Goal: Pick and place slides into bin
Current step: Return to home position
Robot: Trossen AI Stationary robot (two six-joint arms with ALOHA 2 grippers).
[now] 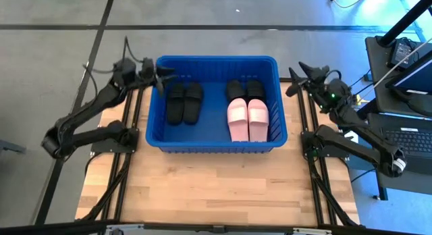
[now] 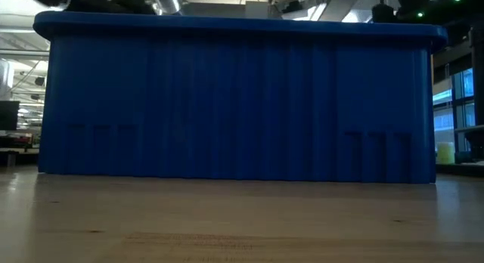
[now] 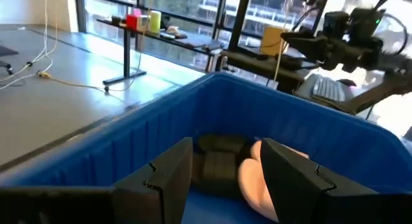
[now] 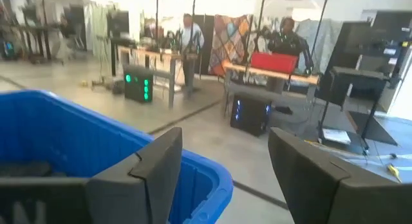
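Slides (image 1: 237, 120) all lie in the bin (image 1: 216, 144), four black and two pink, and none shows on the bench (image 1: 216, 188). So the job looks done, and all you have left is to bring the arms home. That is where things could go wrong. Your left hand (image 1: 164, 78) is partly open and holds nothing. It hangs right over the bin's back left corner, very close to the rim. If you pull that arm back while it is low, a finger could hook the rim. Then the bin could slide or tip, and the slides could spill out. I think you should lift that hand up first and only then swing it away. Your right hand (image 1: 295, 78) is partly open and empty too. It sits just outside the back right corner and does not touch the bin. If it swings inward on the way home, it could bump the wall and push the bin across the bench. Move it away from the bin, not toward it. Watch the right arm's elbow too, because it is near a keyboard (image 1: 412, 137) beside the bench. A big, fast swing could knock into it, so go slowly.
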